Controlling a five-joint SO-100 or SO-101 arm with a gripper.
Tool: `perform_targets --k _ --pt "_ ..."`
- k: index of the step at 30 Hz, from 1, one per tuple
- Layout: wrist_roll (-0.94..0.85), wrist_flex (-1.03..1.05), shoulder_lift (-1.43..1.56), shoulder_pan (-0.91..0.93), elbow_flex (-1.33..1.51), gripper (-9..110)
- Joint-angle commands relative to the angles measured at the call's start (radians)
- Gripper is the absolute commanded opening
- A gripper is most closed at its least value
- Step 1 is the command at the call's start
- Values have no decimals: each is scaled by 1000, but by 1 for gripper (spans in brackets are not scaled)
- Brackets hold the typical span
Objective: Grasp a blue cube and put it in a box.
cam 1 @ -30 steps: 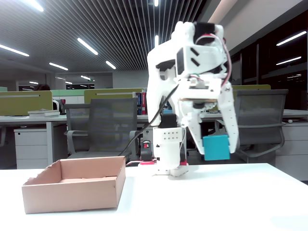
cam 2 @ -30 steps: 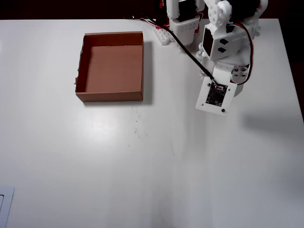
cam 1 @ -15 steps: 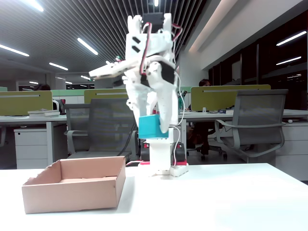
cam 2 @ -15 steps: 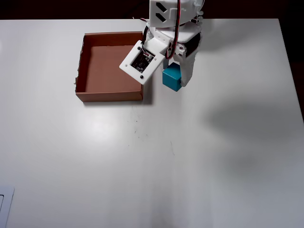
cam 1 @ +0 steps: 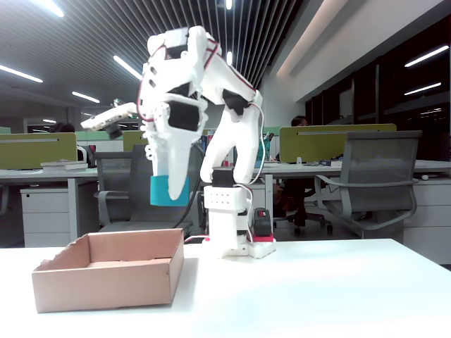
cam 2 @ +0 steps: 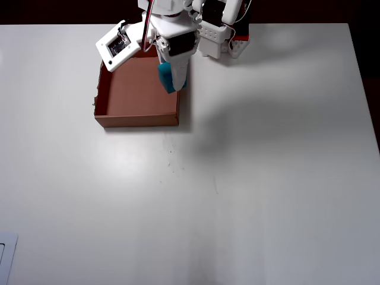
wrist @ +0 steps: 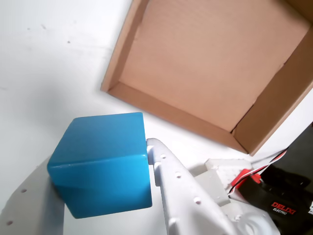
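The blue cube (wrist: pixel 100 164) is held between the two white fingers of my gripper (wrist: pixel 98 159), which is shut on it. In the fixed view the blue cube (cam 1: pixel 169 190) hangs in the gripper (cam 1: pixel 169 196) well above the right part of the box (cam 1: pixel 106 274). The overhead view puts the cube (cam 2: pixel 169 81) and the gripper (cam 2: pixel 173 84) over the right wall of the box (cam 2: pixel 136 120). The wrist view shows the box (wrist: pixel 166 111) with nothing inside, up and to the right of the cube.
The arm's base (cam 2: pixel 219 41) stands at the table's far edge, just right of the box, with a red-and-black unit (cam 1: pixel 262 225) beside it. A small white object (cam 2: pixel 6 255) lies at the table's near-left corner. Office chairs and desks stand behind the table.
The arm has swung left with the cube in its grip, from over the right side of the table to above the box's right edge.
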Motion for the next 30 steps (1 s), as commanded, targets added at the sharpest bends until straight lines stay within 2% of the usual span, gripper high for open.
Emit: perform_targets --k 1,16,30 --pt "-23 3 -8 57 -14 12" --pt "-106 -21 -77 304 52 12" --pt "-192 -278 -80 396 278 11"
